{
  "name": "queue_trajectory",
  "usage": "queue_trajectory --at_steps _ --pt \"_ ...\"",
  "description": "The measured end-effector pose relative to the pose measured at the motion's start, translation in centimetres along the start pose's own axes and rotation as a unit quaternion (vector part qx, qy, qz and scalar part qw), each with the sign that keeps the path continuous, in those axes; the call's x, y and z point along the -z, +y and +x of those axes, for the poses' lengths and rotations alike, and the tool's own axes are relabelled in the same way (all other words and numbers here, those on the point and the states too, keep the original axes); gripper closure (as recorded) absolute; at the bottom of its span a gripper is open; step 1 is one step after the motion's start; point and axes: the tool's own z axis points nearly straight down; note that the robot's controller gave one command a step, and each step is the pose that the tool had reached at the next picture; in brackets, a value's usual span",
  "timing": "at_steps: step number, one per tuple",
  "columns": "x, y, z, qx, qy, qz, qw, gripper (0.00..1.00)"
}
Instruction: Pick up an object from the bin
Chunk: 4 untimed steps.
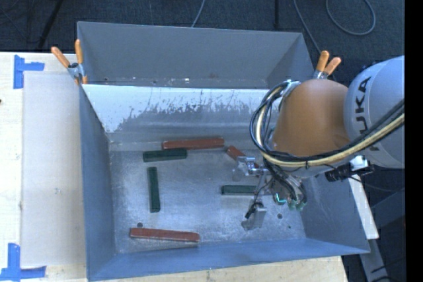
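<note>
The gripper (pixel 254 211) hangs at the right of the grey bin (pixel 192 63), just beside a dark green bar (pixel 235 190); I cannot tell its opening.

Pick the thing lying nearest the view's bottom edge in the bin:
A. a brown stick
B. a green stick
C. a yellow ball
A: the brown stick lies lowest in the view, below the lower end of the green stick that runs up and down the view.
</note>
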Motion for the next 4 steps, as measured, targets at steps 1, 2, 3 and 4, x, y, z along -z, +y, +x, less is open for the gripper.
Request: queue_trajectory --at_steps 1,2,3,4 --pt "-10.1 -2.4 -3.0 -0.026 -0.0013 0.000 0.9997 0.00" --pt "-9.6 -2.3 -3.2 -0.025 -0.0049 0.000 0.9997 1.00" --pt "2.7 -4.7 -8.8 -0.038 -0.0106 0.000 0.9992 1.00" --pt "13.5 -10.8 -10.8 -0.027 -0.0103 0.002 0.9996 1.00"
